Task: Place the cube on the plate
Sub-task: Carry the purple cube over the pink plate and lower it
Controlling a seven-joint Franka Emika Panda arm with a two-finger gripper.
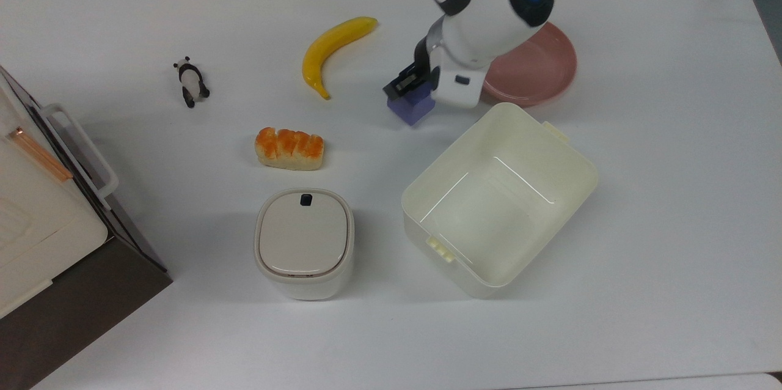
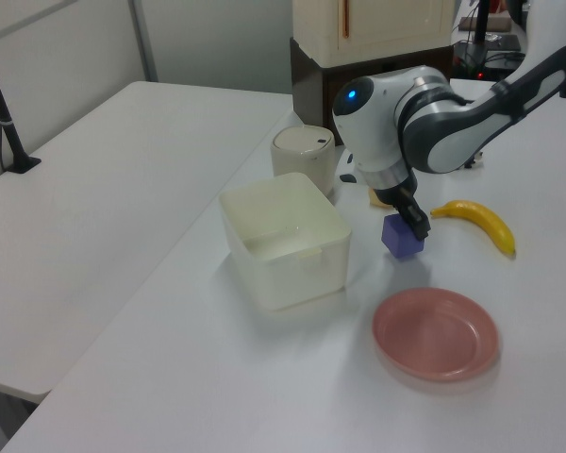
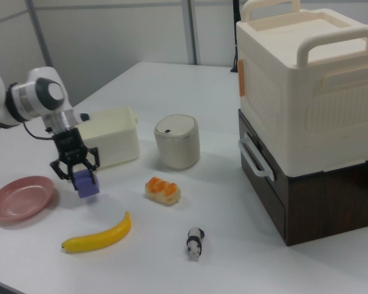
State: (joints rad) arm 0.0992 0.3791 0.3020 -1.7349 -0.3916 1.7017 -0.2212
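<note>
The blue-purple cube (image 1: 411, 107) (image 2: 401, 237) (image 3: 86, 183) hangs just above the table, held from above. My gripper (image 1: 409, 89) (image 2: 413, 223) (image 3: 75, 169) is shut on the cube. The pink plate (image 1: 537, 69) (image 2: 437, 333) (image 3: 19, 196) lies on the table, partly hidden by the arm in the top view. In the top view the cube sits left of the plate. In the right view it is to the plate's right with a short gap between them.
An open cream tub (image 1: 498, 197) stands just below the cube in the top view. A banana (image 1: 333, 49), a bread loaf (image 1: 289, 148), a lidded cream bin (image 1: 303, 242) and a panda toy (image 1: 191, 81) lie further left. A large case (image 3: 306, 116) edges the table.
</note>
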